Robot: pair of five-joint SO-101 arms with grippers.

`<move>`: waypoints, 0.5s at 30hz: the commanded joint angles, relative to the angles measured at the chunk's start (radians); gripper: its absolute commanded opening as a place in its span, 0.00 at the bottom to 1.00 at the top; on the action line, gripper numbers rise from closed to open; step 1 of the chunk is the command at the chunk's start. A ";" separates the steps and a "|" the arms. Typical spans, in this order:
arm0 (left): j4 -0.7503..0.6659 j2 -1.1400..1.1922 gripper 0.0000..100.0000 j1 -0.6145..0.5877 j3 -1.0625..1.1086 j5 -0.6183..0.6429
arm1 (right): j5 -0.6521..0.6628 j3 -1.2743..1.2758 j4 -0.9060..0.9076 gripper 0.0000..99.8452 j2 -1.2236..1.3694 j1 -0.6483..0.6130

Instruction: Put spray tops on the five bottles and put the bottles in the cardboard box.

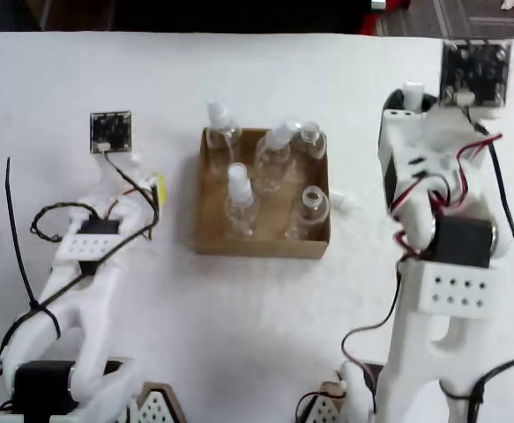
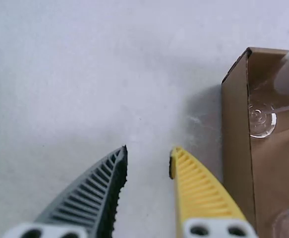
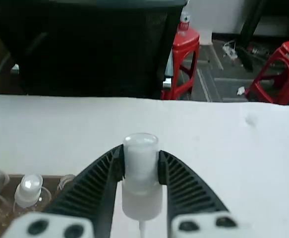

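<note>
Likely a lab or workshop room: a white-covered table [image 3: 243,148], a black mesh chair [image 3: 85,49] on its far side, and red plastic stools [image 3: 183,64] on a grey floor [image 3: 211,82].

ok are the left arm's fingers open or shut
open: the left fingers stand apart, bare table between them, beside the cardboard box

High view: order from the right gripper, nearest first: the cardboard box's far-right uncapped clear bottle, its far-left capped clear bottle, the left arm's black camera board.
1. Uncapped clear bottle, brown cardboard box's far-right corner.
2. Capped clear bottle, far-left corner.
3. Left arm's black camera board, left of the box.
</note>
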 commanded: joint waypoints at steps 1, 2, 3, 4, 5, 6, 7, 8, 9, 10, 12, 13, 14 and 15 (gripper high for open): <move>-0.018 -0.004 0.14 -0.005 -0.057 -0.012 | -0.015 0.164 -0.252 0.02 -0.117 -0.005; -0.018 -0.004 0.14 -0.005 -0.057 -0.012 | -0.015 0.210 -0.308 0.02 -0.136 -0.005; -0.018 -0.004 0.14 -0.005 -0.057 -0.012 | -0.015 0.252 -0.364 0.02 -0.151 -0.005; -0.018 -0.004 0.14 -0.005 -0.057 -0.012 | -0.015 0.295 -0.423 0.02 -0.165 -0.010; -0.018 -0.004 0.14 -0.005 -0.057 -0.012 | -0.015 0.333 -0.479 0.02 -0.177 -0.013; -0.018 -0.004 0.14 -0.005 -0.057 -0.012 | -0.015 0.367 -0.535 0.02 -0.183 -0.015; -0.018 -0.004 0.14 -0.005 -0.057 -0.012 | -0.017 0.391 -0.584 0.02 -0.186 -0.015; -0.018 -0.004 0.14 -0.005 -0.057 -0.012 | -0.026 0.405 -0.619 0.02 -0.188 -0.019; -0.018 -0.004 0.14 -0.005 -0.057 -0.012 | -0.052 0.410 -0.641 0.02 -0.185 -0.019; -0.018 -0.004 0.14 -0.005 -0.057 -0.012 | -0.084 0.410 -0.651 0.02 -0.180 -0.016; -0.020 -0.004 0.14 -0.005 -0.057 -0.012 | -0.135 0.387 -0.659 0.02 -0.160 -0.016; -0.020 -0.004 0.14 -0.005 -0.057 -0.012 | -0.155 0.365 -0.657 0.02 -0.142 -0.018; -0.020 -0.004 0.14 -0.005 -0.057 -0.012 | -0.178 0.342 -0.659 0.02 -0.116 -0.019; -0.020 -0.004 0.14 -0.005 -0.057 -0.012 | -0.199 0.315 -0.659 0.02 -0.082 -0.022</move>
